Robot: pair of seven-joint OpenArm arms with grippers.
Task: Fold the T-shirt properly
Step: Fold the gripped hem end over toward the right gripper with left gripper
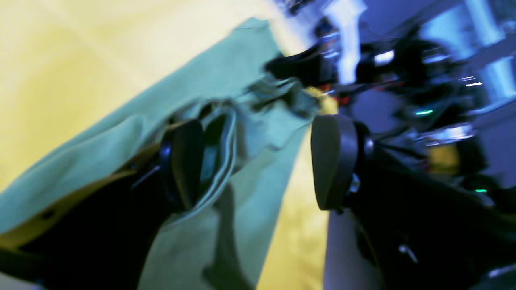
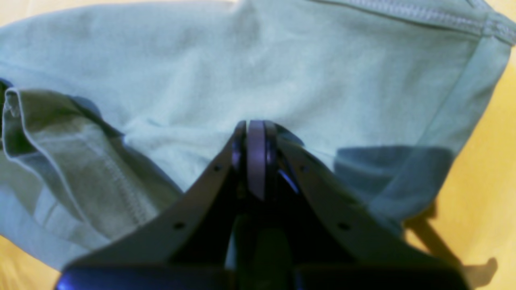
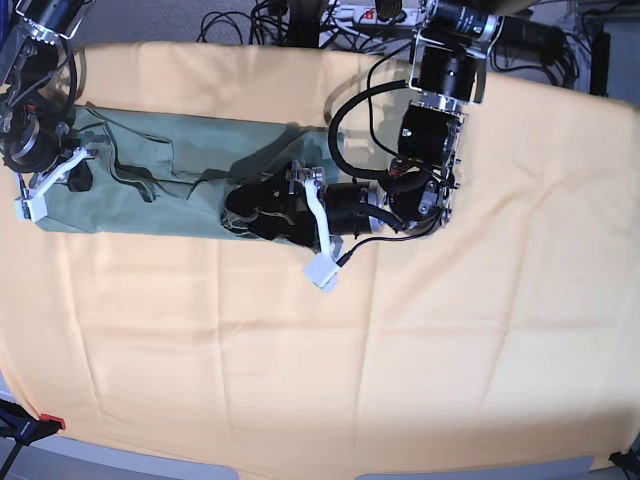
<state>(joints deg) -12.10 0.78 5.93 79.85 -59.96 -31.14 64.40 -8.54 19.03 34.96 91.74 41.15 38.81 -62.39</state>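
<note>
The sage-green T-shirt (image 3: 160, 190) lies as a long folded strip across the back left of the table. My right gripper (image 3: 78, 178) is at its left end. In the right wrist view this gripper (image 2: 256, 131) is shut, its tips pinching the T-shirt (image 2: 242, 60), with creases gathering at them. My left gripper (image 3: 250, 212) is raised over the strip's right end. In the left wrist view it (image 1: 260, 163) is open, one finger (image 1: 185, 165) pressed into a hemmed fold of the T-shirt (image 1: 225, 68) and the other finger (image 1: 334, 161) standing off the cloth's edge.
A large pale orange-yellow cloth (image 3: 400, 350) covers the whole table under the shirt. Cables and a power strip (image 3: 340, 14) run behind the back edge. A red clamp (image 3: 50, 422) holds the cloth at the front left corner.
</note>
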